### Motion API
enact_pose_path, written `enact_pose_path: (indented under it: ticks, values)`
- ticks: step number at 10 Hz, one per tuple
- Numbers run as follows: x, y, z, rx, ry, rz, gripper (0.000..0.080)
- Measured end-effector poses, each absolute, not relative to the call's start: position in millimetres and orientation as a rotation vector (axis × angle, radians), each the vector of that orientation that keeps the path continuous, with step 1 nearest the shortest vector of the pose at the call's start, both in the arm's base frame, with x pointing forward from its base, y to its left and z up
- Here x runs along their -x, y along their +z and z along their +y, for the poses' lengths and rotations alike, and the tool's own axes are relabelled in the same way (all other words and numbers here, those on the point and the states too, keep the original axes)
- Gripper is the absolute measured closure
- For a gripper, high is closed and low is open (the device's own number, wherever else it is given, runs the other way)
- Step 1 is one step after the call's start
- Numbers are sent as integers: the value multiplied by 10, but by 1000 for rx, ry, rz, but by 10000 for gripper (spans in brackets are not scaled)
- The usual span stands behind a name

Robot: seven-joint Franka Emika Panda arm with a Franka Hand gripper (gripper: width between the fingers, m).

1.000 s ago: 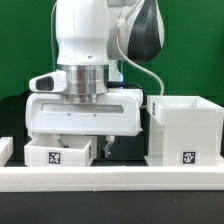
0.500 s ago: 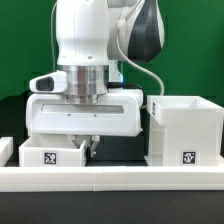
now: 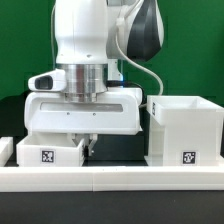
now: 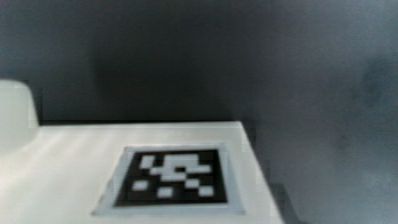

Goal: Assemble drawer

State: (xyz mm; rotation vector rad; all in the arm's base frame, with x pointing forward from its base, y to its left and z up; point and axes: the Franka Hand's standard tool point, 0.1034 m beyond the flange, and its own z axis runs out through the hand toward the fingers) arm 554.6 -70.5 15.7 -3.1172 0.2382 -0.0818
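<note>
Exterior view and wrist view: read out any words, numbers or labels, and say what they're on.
No readable words, numbers or brands in either view.
Small white part: black-and-white marker tag, pattern only.
Large white box: second marker tag, pattern only.
Wrist view: blurred tag, no text.

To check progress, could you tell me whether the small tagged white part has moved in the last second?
Yes: the small white part slid toward the exterior view's left, away from the large white box, which stayed put.

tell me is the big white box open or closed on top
Open on top: the big white box shows its inner walls below the rim.
</note>
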Motion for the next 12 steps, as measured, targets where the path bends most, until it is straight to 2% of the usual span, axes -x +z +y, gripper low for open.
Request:
enact_pose_path:
  ticks: [4,7,9,12]
  values:
    - [-5524,399,-741,3115,-87,-93,758]
    - [-5509,354,-738,3117,-81,-130,758]
    - [-5501,346,-749,3101,-78,-410,758]
    - [-5456,324,-777,2948,-59,-1101,758]
